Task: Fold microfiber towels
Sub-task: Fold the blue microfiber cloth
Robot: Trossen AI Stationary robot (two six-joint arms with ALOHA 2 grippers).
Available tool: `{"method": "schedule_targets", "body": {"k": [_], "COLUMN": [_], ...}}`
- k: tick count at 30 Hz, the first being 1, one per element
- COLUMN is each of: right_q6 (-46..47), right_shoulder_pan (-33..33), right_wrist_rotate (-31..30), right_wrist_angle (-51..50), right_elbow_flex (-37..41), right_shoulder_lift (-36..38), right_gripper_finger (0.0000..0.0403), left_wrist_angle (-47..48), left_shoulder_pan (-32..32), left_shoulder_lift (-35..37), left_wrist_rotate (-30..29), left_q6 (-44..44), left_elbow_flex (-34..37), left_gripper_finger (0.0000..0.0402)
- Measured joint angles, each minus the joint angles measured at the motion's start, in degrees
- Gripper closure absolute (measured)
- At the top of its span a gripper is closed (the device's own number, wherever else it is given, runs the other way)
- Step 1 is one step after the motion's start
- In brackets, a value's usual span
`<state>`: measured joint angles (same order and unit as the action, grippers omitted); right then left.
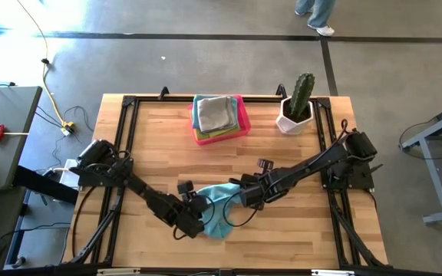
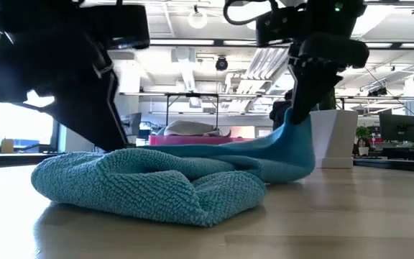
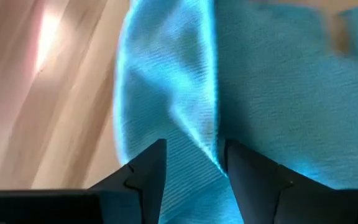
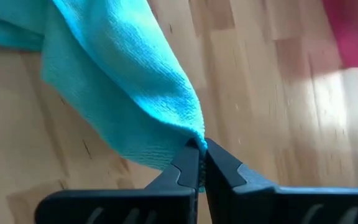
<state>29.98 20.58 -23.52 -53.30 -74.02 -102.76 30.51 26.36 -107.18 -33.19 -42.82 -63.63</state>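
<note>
Bunched teal towel (image 2: 157, 183) lies near-centre on the table (image 1: 282, 222); right gripper (image 4: 201, 152) is clamped on one corner, lifting it to spread the cloth, while left gripper (image 3: 191, 165) hovers parted over its near fold, probably about to pinch

Colours and surface patterns

Teal-blue towel (image 1: 219, 208), ribbed weave; grey towel (image 1: 214, 112) over green and yellow layers; pink tray (image 1: 243, 130); light wood-grain bench (image 1: 298, 230); white pot (image 1: 290, 121).
</note>
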Motion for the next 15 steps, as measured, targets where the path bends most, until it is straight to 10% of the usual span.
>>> {"method": "schedule_targets", "body": {"k": [15], "right_q6": [-2.92], "right_shoulder_pan": [0.00], "right_wrist_rotate": [-0.29], "right_wrist_angle": [4.95], "right_elbow_flex": [1.29], "right_shoulder_lift": [0.00], "right_gripper_finger": [0.0402], "left_wrist_angle": [2.69], "left_shoulder_pan": [-0.22], "left_shoulder_lift": [0.23], "left_wrist_rotate": [5.86], "left_q6": [0.60], "left_elbow_flex": [0.06], "left_gripper_finger": [0.0392]}}
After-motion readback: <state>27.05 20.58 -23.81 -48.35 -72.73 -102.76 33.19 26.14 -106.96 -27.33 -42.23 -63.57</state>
